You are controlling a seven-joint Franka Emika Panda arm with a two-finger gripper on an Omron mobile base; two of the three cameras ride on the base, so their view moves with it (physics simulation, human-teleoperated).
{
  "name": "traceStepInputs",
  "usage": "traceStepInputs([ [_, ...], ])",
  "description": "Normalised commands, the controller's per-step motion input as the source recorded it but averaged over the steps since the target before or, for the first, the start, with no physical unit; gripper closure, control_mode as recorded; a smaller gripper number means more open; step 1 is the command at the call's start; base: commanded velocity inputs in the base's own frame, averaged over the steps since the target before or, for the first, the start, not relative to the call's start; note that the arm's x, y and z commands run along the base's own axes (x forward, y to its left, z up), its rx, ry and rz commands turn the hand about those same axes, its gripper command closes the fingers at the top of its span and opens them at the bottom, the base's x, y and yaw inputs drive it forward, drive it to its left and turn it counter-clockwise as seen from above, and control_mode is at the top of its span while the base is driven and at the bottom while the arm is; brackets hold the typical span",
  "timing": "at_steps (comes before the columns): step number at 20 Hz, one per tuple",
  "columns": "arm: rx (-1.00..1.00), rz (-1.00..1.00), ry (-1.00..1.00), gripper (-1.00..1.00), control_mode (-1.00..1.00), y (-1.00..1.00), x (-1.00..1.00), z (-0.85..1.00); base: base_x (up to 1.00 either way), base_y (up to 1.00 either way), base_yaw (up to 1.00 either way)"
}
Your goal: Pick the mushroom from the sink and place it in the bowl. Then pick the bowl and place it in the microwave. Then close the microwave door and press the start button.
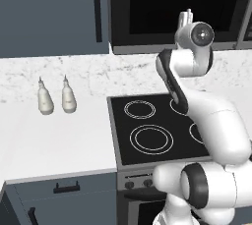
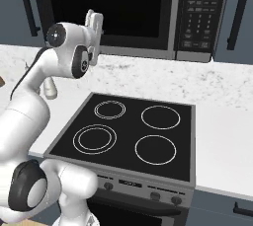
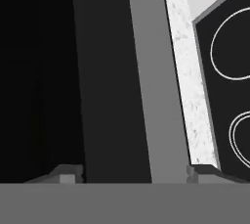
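Right base view shows the gripper point(image 2: 94, 22) up at the microwave door point(image 2: 106, 8), around 10 o'clock from the stove point(image 2: 126, 138); its fingers stand wide, holding nothing. Pressing start looks next

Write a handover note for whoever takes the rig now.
Gripper: open, empty, up in front of the microwave door.
Door: looks shut, flush with the frame. The glass is too dark to tell whether the bowl is inside.
Done, as it seems: door closed.
Left: press start on the button panel, right of the door.
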Motion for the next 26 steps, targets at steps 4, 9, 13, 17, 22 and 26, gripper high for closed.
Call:
traceStepInputs([
  [4,0.09,0.18,0.0,-1.0,-1.0,-0.01,0.45,0.0,0.0,0.0,0.0],
  [9,0.06,0.17,0.0,-1.0,-1.0,-0.02,0.09,-0.08,0.0,0.0,0.0],
  [13,0.06,0.15,-0.03,-1.0,-1.0,-0.29,-0.72,-0.06,0.0,0.0,0.0],
  [17,0.07,0.11,-0.1,-1.0,-1.0,-0.46,-1.0,0.01,0.0,0.0,0.0],
  [22,0.07,0.04,-0.03,-1.0,-1.0,-0.56,-0.98,0.04,0.0,0.0,0.0],
  [26,0.02,0.01,0.0,-1.0,-1.0,-0.72,-0.67,0.0,0.0,0.0,0.0],
])
